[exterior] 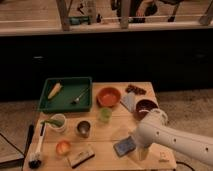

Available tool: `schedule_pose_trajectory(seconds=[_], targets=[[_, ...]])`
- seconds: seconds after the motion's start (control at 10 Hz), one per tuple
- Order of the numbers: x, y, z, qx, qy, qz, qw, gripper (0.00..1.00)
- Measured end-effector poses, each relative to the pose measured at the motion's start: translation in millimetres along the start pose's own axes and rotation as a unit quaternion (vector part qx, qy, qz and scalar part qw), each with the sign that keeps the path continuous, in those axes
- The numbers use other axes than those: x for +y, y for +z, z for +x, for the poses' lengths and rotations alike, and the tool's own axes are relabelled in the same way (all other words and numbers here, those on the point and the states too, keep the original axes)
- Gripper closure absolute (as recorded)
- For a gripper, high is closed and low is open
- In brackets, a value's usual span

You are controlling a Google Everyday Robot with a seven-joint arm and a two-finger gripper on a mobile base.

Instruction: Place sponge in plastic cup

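The sponge (pixel 124 146), a small flat blue pad, lies near the front edge of the wooden table (pixel 107 136). The plastic cup (pixel 104 114), small and translucent green, stands upright at the table's middle, behind and to the left of the sponge. My white arm comes in from the lower right. Its gripper (pixel 142 151) hangs at the table's front, just right of the sponge and close beside it. Whether it touches the sponge cannot be told.
A green tray (pixel 47 102) at the back left holds a corn cob (pixel 55 90) and a spoon (pixel 80 95). Around the cup are an orange bowl (pixel 109 96), dark red bowl (pixel 146 106), folded cloth (pixel 129 101), metal cup (pixel 83 128), white mug (pixel 56 122), brush (pixel 36 147), orange fruit (pixel 63 147) and tan-and-black block (pixel 81 156).
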Motion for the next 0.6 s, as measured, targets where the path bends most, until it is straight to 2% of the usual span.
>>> schedule_pose_trajectory(seconds=[0.3,0.6], targets=[[0,15,-1,-0.003,-0.004,-0.003,1.0,0.2],[-2,19,-1,-0.004,-0.008,-0.004,1.0,0.2]])
